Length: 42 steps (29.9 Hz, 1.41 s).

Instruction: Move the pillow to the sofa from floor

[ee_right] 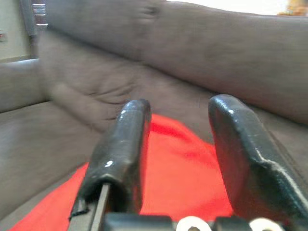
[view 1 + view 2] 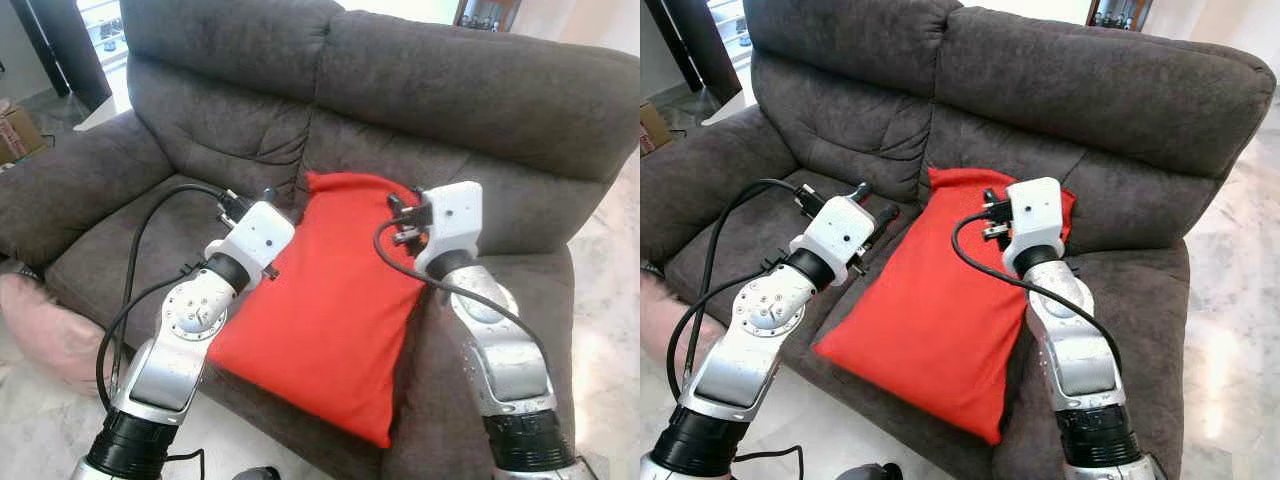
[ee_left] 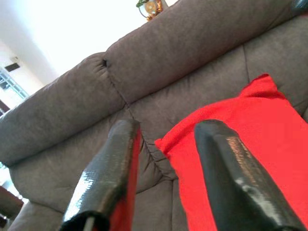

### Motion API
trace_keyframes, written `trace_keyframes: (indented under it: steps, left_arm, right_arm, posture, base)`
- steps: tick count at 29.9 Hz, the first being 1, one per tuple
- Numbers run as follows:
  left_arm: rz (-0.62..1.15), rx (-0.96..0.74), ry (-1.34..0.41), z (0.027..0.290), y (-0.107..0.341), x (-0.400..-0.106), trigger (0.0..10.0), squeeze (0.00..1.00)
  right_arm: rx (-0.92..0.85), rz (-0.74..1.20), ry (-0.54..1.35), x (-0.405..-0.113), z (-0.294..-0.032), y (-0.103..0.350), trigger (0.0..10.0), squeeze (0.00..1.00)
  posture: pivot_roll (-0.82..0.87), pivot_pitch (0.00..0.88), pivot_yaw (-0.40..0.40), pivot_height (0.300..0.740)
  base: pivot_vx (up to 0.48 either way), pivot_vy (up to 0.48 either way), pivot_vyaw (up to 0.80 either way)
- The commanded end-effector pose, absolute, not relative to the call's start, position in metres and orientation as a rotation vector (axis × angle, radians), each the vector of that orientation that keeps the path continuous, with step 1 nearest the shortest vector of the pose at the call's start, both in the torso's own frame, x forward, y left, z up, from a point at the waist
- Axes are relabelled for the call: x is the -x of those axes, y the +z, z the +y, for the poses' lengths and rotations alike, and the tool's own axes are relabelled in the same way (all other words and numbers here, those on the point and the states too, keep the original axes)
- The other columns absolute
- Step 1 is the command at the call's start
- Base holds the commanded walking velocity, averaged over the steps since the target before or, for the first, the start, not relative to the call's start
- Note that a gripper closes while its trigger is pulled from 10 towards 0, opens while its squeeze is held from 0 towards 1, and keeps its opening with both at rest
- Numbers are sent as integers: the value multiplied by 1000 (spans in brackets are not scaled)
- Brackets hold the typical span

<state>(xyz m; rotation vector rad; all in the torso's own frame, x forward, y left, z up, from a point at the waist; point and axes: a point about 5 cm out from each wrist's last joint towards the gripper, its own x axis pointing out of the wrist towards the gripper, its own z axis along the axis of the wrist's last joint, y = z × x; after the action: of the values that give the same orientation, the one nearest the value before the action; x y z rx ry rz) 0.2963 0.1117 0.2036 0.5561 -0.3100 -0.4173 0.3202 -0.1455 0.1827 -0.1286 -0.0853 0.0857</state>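
Note:
A red pillow (image 2: 330, 300) lies on the seat of the dark grey sofa (image 2: 450, 90). Its top leans against the backrest and its lower corner hangs over the seat's front edge. My left gripper (image 2: 872, 200) hovers beside the pillow's upper left edge. In the left wrist view its fingers (image 3: 115, 163) stand open with nothing between them. My right gripper (image 1: 178, 110) is by the pillow's upper right corner. It is open too, and looks over the red fabric toward the backrest.
A pale pink cushion (image 2: 45, 320) sits low at the left, beside the sofa's front. A cardboard box (image 2: 20, 130) stands behind the left armrest. Light marble floor (image 2: 610, 300) runs along the sofa's right side.

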Motion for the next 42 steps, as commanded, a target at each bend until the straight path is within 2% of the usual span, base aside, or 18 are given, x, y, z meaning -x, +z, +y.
trace_keyframes:
  steps: [1, 3, 9, 11, 18, 23, 24, 30, 37, 42]
  left_arm:
    - [-267, -542, -382, 120, 194, -299, 10000, 0]
    - [-208, -522, -329, 131, 177, -300, 10000, 0]
    - [-110, -475, -222, 149, 149, -298, 10000, 0]
    - [-18, -430, -161, 162, 124, -294, 10000, 0]
    - [89, -417, -90, 179, 89, -281, 10000, 0]
    - [186, -422, -80, 186, 57, -267, 10000, 0]
    - [247, -418, -73, 191, 40, -258, 10000, 0]
    - [413, -392, -31, 207, -2, -228, 10000, 0]
    - [479, -366, -7, 213, -21, -213, 10000, 0]
    - [522, -362, 31, 220, -34, -206, 10000, 0]
  right_arm:
    - [138, -70, 2, -323, -161, 178, 10000, 0]
    - [164, 8, -122, -322, -189, 154, 10000, 0]
    - [149, 137, -313, -312, -230, 114, 10000, 0]
    - [166, 220, -333, -305, -238, 89, 10000, 0]
    - [201, 402, -403, -288, -259, 40, 10000, 0]
    - [259, 549, -365, -275, -262, 10, 10000, 0]
    - [260, 608, -360, -266, -263, -2, 10000, 0]
    - [219, 683, -360, -246, -263, -23, 10000, 0]
    - [199, 711, -317, -238, -254, -34, 10000, 0]
    - [187, 780, -267, -221, -247, -49, 10000, 0]
  posture:
    - [129, 68, -32, 740]
    - [129, 67, -31, 740]
    - [127, 68, -27, 740]
    - [122, 68, -27, 740]
    - [135, 65, -25, 740]
    - [137, 60, -25, 740]
    - [137, 58, -25, 740]
    - [140, 50, -21, 740]
    - [131, 36, -19, 740]
    - [131, 26, -18, 740]
  base:
    - [0, 0, 0]
    - [0, 0, 0]
    - [0, 0, 0]
    - [0, 0, 0]
    - [0, 0, 0]
    - [0, 0, 0]
    - [0, 0, 0]
    - [0, 0, 0]
    - [0, 0, 0]
    - [0, 0, 0]
